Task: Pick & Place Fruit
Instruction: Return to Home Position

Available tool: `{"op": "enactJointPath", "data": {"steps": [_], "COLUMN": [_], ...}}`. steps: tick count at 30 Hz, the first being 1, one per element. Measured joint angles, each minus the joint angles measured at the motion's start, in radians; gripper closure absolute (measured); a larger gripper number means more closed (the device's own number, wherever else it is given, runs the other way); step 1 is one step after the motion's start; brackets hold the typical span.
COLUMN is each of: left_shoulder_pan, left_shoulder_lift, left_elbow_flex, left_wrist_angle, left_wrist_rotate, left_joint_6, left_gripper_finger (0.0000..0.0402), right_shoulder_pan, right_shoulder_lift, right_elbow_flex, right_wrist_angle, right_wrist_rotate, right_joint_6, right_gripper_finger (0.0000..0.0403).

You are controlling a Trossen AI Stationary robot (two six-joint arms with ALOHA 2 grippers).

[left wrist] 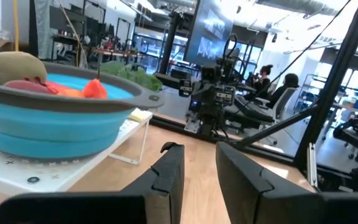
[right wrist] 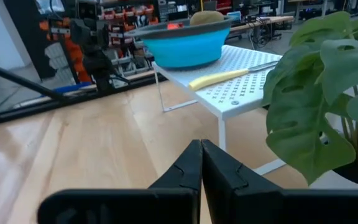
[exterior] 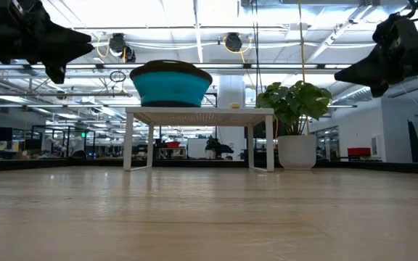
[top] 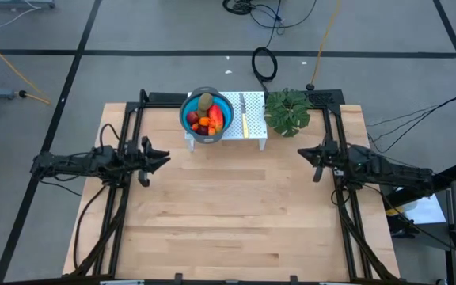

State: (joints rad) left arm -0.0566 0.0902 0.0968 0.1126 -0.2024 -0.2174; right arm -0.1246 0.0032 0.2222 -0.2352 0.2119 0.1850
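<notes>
Small fruit pieces (top: pixel 205 117) heaped in blue strainer bowl (top: pixel 227 108) on white perforated shelf (top: pixel 256 136) at far edge of wooden worktop (top: pixel 228 214), hidden behind bowl wall in low view, left tool (top: pixel 165 157) slightly parted, empty, right tool (top: pixel 301 151) closed, empty

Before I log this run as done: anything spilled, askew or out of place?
Nothing stands out. The fruit sits inside the blue strainer bowl on the white shelf, the knife beside it, the plant upright. The left gripper and right gripper hang empty at either side.
</notes>
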Motion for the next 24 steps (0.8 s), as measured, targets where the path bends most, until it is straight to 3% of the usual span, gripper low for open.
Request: {"op": "enactJointPath", "data": {"steps": [10, 17, 24], "left_shoulder_pan": [0.000, 0.000, 0.000], "left_shoulder_lift": [0.000, 0.000, 0.000], "left_elbow_flex": [-0.001, -0.016, -0.043], "left_wrist_angle": [-0.048, -0.046, -0.034], "left_wrist_rotate": [0.002, 0.020, 0.049], "left_joint_6": [0.039, 0.032, 0.034], "left_gripper_finger": [0.0309, 0.0309, 0.0309], "right_shoulder_pan": [0.000, 0.002, 0.002], "right_shoulder_lift": [0.000, 0.000, 0.001], "right_elbow_flex": [0.020, -0.047, -0.095], "right_wrist_angle": [-0.045, 0.045, 0.114], "right_wrist_rotate": [0.076, 0.068, -0.187], "right_joint_6": [-0.059, 0.004, 0.013], "right_gripper_finger": [0.0403, 0.0403, 0.0403]}}
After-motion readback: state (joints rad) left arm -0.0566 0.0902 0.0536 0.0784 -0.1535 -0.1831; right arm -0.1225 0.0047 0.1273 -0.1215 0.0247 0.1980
